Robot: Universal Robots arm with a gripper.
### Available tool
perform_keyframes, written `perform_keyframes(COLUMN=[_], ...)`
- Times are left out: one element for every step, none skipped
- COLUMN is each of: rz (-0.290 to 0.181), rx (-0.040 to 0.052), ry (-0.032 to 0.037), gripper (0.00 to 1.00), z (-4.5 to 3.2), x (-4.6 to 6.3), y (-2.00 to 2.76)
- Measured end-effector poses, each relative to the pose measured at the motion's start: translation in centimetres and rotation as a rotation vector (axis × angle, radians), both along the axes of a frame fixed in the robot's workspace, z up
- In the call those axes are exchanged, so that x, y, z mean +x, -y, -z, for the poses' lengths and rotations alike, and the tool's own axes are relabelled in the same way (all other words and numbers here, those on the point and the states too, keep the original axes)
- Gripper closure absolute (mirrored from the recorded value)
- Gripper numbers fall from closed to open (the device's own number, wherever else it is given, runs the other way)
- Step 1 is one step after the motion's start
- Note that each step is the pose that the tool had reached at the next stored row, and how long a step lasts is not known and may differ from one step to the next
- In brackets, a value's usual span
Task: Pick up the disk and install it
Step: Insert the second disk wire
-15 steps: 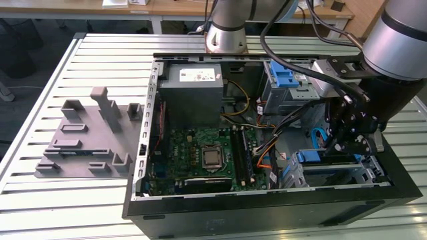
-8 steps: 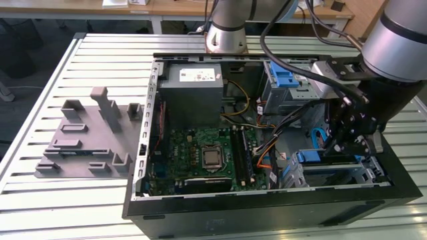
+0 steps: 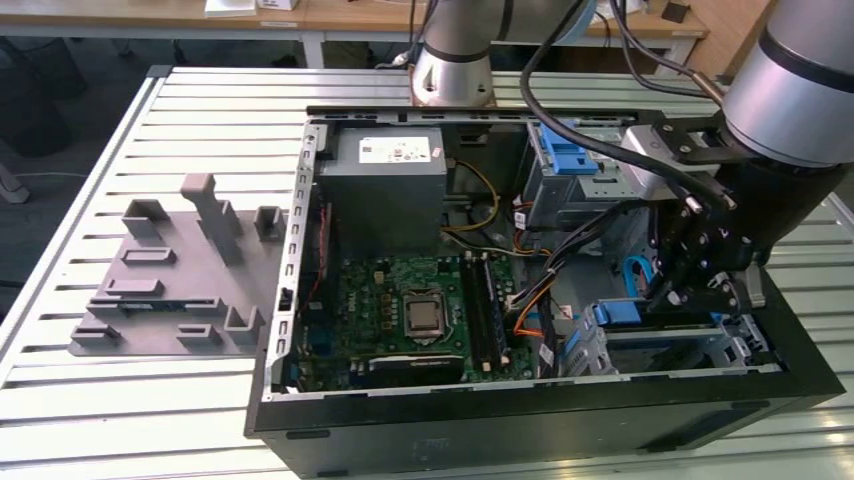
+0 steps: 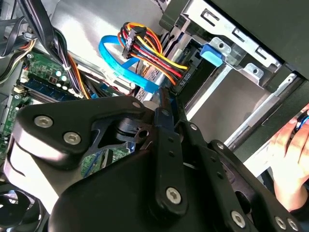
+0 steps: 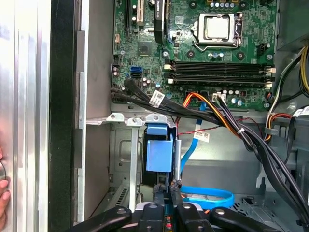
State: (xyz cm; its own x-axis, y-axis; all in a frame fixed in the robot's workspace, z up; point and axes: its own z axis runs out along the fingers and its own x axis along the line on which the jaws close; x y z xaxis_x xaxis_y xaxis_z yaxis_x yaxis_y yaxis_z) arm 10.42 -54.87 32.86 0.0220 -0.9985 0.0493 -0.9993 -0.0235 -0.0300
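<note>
Down inside the case, the gripper (image 5: 166, 193) clamped the disk (image 5: 159, 155), held on edge, its long axis pointing into the bay (image 5: 126, 159).

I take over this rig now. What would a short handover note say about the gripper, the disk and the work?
The gripper: down inside the open black computer case, fingers shut on the disk.
Disk: flat thin black drive, on edge at the grey metal drive bay.
Done: picked up, brought to bay.
Left: full seating not visible.
</note>
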Motion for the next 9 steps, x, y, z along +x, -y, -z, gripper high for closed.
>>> perform_keyframes(rz=[0.000, 0.000, 0.000, 0.000, 0.000, 0.000, 0.000, 0.000, 0.000], rx=[0.0000, 0.0001, 0.0005, 0.0009, 0.0013, 0.0016, 0.0015, 0.0016, 0.0015], ry=[0.0000, 0.0000, 0.0000, 0.0000, -0.0001, -0.0005, -0.0011, -0.0020, -0.0030], gripper=[0.82, 0.76, 0.76, 0.76, 0.76, 0.76, 0.76, 0.76, 0.76], z=[0.00, 0.01, 0.01, -0.03, -0.11, -0.25, -0.44, -0.62, -0.79], x=[0.00, 0.00, 0.00, 0.00, 0.00, 0.00, 0.00, 0.00, 0.00], y=[0.00, 0.00, 0.00, 0.00, 0.00, 0.00, 0.00, 0.00, 0.00])
